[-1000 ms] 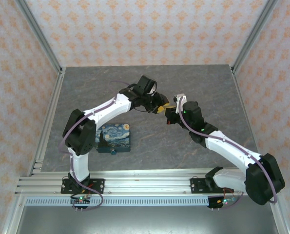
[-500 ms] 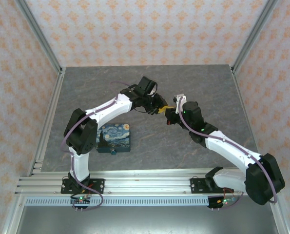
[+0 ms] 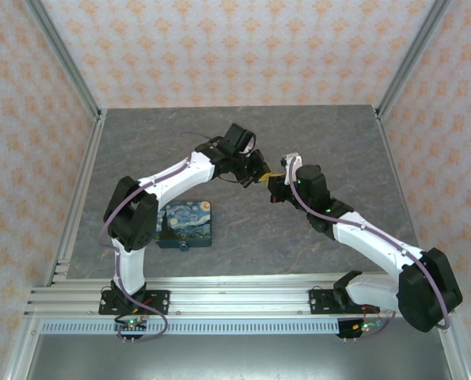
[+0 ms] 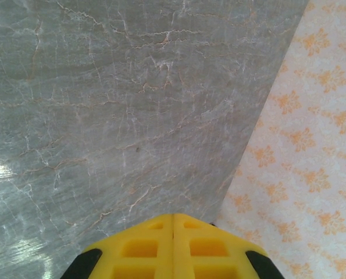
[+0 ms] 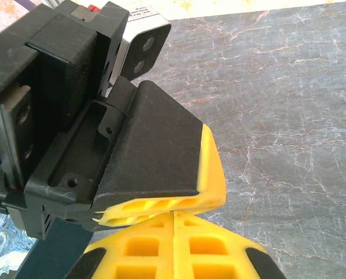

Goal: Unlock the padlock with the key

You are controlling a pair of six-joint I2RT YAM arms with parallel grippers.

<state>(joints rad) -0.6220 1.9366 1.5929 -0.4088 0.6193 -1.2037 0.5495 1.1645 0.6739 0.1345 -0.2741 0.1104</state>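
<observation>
Above the middle of the table my left gripper (image 3: 260, 176) and right gripper (image 3: 272, 180) meet tip to tip. In the left wrist view the left gripper (image 4: 173, 216) has its yellow pads pressed together with nothing seen between them. The right gripper (image 5: 174, 215) is shut too, its tips touching the underside of the left gripper's yellow fingers (image 5: 210, 174). A tiny grey sliver shows at that contact; I cannot tell whether it is the key. The small teal padlock (image 3: 184, 246) hangs at the near edge of the painted box (image 3: 184, 223).
The starry-night box lies on the grey marbled table (image 3: 314, 134) beside the left arm's base, and a corner of it shows at the lower left of the right wrist view (image 5: 1, 244). Patterned walls and metal posts enclose the table.
The left gripper's jaws have closed from partly open to shut, right at the right gripper's tips. Both arms have barely moved.
</observation>
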